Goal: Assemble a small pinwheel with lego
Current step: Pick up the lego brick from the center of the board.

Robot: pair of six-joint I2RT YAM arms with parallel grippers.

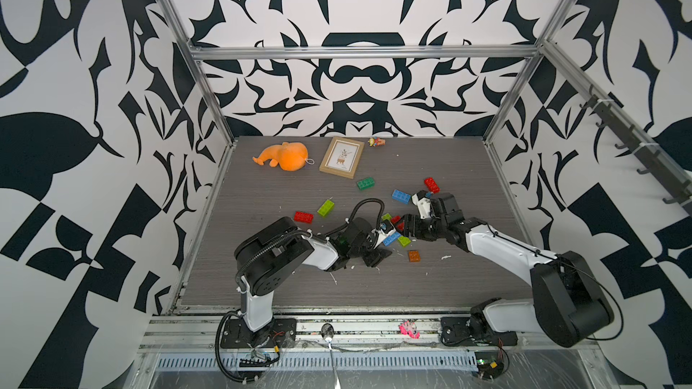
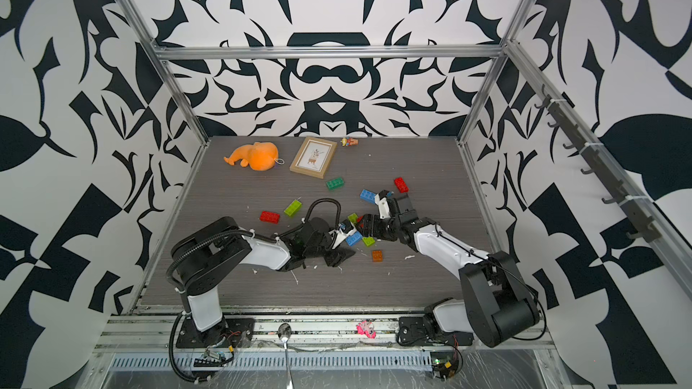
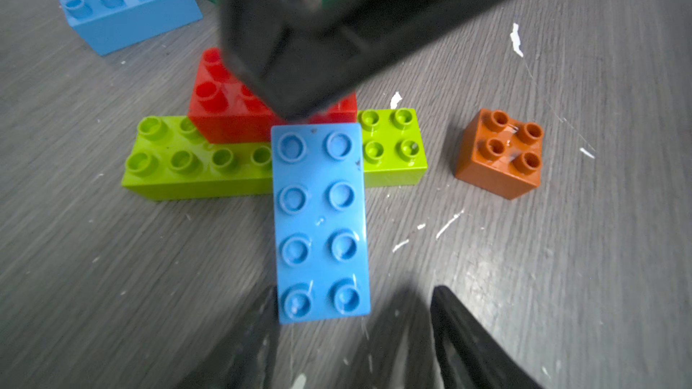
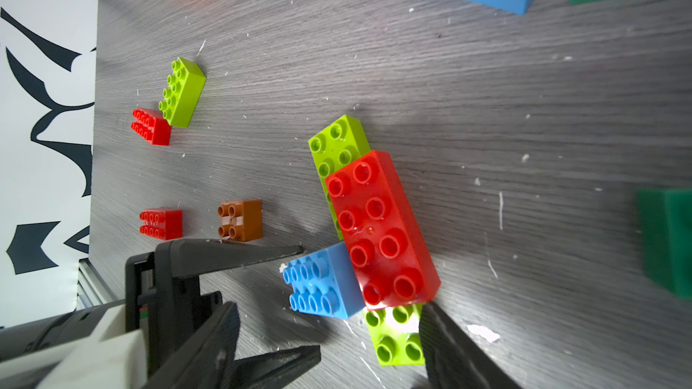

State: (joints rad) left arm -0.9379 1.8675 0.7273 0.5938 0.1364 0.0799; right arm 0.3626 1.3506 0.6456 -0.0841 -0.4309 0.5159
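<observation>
On the grey table (image 1: 262,286), midway across: a half-built pinwheel (image 1: 390,240).
The blue brick (image 3: 320,222), stacked with a red brick (image 3: 224,106) on a lime brick (image 3: 194,166), points its long axis straight at the left gripper (image 3: 355,293). Its near end lies between that gripper's parted fingers, so that arm looks best placed. The right gripper (image 1: 407,223), fingers also apart, hangs over the red one.

I see both arms reaching forward from their bases, each folded at a raised elbow, and meeting hand to hand. The black-and-white left arm (image 1: 322,252) stretches its forearm low toward the right side. Its left hand (image 3: 355,291) points down at a slant with the jaws apart. The matching right arm (image 1: 494,245) slopes down to a bent wrist. The right hand (image 4: 337,304) stands spread wide, with one black finger (image 4: 449,342) in clear sight.
</observation>
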